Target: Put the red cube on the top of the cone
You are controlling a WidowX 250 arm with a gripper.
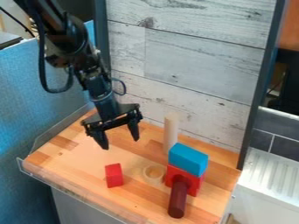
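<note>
Red cube (114, 175) lies around seven o'clock on the wooden worktop (70, 159), with the gripper (120, 142) hanging towards its twelve, fingers spread and grasping nothing. I'd square them over opposite faces, lower straight, squeeze lightly, then lift well clear before crossing. At the cube's three o'clock sits a round wooden piece (153, 180), perhaps a shallow cup, perhaps the cone seen from above; I can't tell what it holds. Clear edging (35, 175) borders the worktop.

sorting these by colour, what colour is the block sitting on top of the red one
The block is blue, seen best in the camera view.
</note>
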